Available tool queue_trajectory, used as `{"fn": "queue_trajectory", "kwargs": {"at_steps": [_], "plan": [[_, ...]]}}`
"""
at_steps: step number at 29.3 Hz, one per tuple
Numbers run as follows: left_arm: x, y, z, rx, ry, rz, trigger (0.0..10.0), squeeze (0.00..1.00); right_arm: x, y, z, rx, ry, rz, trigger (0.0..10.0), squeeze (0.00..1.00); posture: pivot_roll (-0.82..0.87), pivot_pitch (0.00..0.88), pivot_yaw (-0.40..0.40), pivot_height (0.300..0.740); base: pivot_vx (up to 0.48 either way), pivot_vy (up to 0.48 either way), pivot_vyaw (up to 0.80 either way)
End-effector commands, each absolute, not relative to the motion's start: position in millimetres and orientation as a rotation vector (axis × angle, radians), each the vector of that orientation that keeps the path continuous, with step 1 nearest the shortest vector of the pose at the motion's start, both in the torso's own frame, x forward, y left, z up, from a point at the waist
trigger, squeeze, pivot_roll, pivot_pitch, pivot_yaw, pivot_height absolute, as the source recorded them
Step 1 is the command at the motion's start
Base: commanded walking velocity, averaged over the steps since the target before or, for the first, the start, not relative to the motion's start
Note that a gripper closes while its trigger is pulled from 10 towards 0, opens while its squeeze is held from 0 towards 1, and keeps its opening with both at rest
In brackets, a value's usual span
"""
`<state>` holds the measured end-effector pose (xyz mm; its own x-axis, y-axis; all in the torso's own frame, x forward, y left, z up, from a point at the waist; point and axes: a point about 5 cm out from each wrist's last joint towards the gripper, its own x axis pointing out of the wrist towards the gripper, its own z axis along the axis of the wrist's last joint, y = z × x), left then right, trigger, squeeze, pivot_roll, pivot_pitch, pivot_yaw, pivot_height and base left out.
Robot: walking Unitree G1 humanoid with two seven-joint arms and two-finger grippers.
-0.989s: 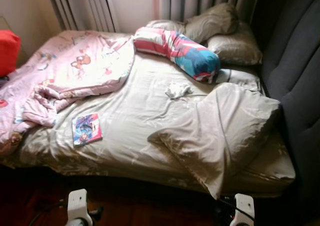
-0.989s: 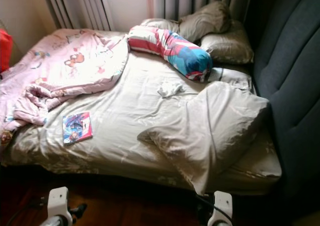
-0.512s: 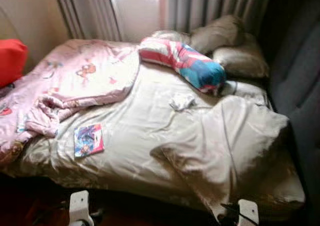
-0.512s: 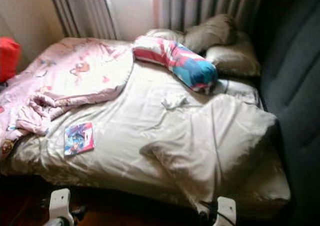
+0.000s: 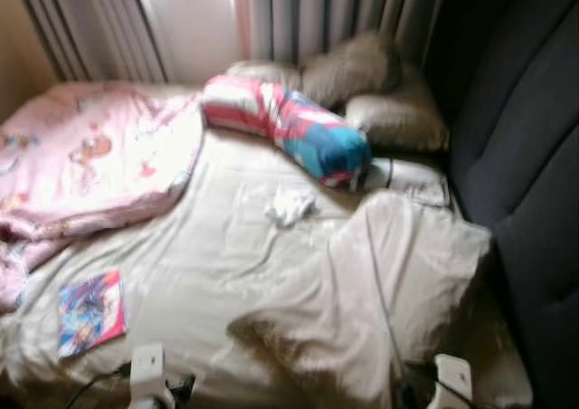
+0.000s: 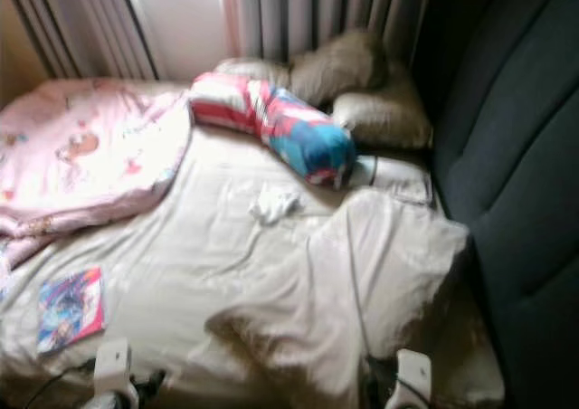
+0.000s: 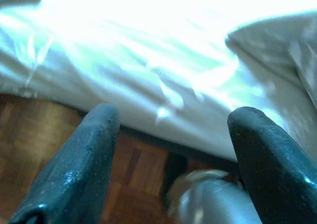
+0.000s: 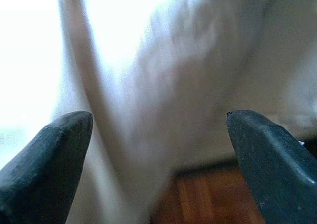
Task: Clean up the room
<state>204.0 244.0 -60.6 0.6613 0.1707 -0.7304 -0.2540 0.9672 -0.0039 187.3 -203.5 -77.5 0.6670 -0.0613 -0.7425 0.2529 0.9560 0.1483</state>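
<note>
Black fingers of the left gripper (image 7: 168,154) and right gripper (image 8: 158,164) are spread wide with nothing between them, low by the bed (image 5: 226,273) edge. On the bed: a colourful book (image 5: 90,311) nearest, a crumpled white cloth (image 5: 289,206) mid-sheet, and a striped bolster (image 5: 285,129) beyond it.

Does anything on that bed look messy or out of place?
Yes. A colourful book lies loose on the beige sheet near the bed's front edge, a small crumpled white cloth sits mid-bed, the pink patterned blanket is bunched to one side, and a beige pillow lies askew.
</note>
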Motion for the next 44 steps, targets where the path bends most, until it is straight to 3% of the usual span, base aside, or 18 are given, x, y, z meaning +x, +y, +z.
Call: {"fn": "queue_trajectory", "kwargs": {"at_steps": [1,19,23,24,26,27,29,39,40,44], "plan": [[197,250,-63,-0.108,0.832,0.265,10.0,0.00,185,-195,-80,0.300,0.817,-0.182,10.0,0.00,0.09,0.047,-0.034,0.740,0.000,0.000,0.00],[196,252,-63,-0.104,0.836,0.264,10.0,0.00,183,-190,-81,0.374,0.824,-0.186,10.0,0.00,0.09,0.054,-0.023,0.740,0.000,0.000,0.00],[194,254,-63,-0.096,0.841,0.258,10.0,0.00,180,-188,-84,0.469,0.820,-0.236,10.0,0.00,0.10,0.065,-0.012,0.740,0.000,0.000,0.00],[193,255,-63,-0.089,0.844,0.256,10.0,0.00,213,-175,-68,0.509,0.734,-0.220,10.0,0.00,0.10,0.073,-0.005,0.740,0.000,0.000,0.00],[193,256,-63,-0.083,0.847,0.254,10.0,0.00,230,-167,-58,0.534,0.688,-0.204,10.0,0.00,0.10,0.074,0.000,0.740,0.000,0.000,0.00],[192,257,-63,-0.078,0.848,0.254,10.0,0.00,232,-165,-57,0.558,0.680,-0.202,10.0,0.98,0.11,0.081,0.006,0.740,0.000,0.000,0.00],[191,258,-63,-0.076,0.848,0.254,10.0,0.00,233,-164,-56,0.572,0.677,-0.203,10.0,1.00,0.11,0.085,0.009,0.740,0.000,0.000,0.00],[182,271,-63,-0.034,0.855,0.243,10.0,0.00,222,-157,-64,0.561,0.719,-0.220,10.0,1.00,0.16,0.145,0.063,0.740,0.000,0.000,0.00],[180,274,-63,-0.025,0.857,0.246,10.0,0.00,221,-158,-64,0.554,0.720,-0.239,10.0,0.00,0.17,0.148,0.072,0.740,0.000,0.000,0.00],[178,278,-62,-0.001,0.866,0.232,10.0,0.00,221,-161,-64,0.571,0.711,-0.267,10.0,0.00,0.17,0.170,0.093,0.740,0.000,0.000,0.00]]}}
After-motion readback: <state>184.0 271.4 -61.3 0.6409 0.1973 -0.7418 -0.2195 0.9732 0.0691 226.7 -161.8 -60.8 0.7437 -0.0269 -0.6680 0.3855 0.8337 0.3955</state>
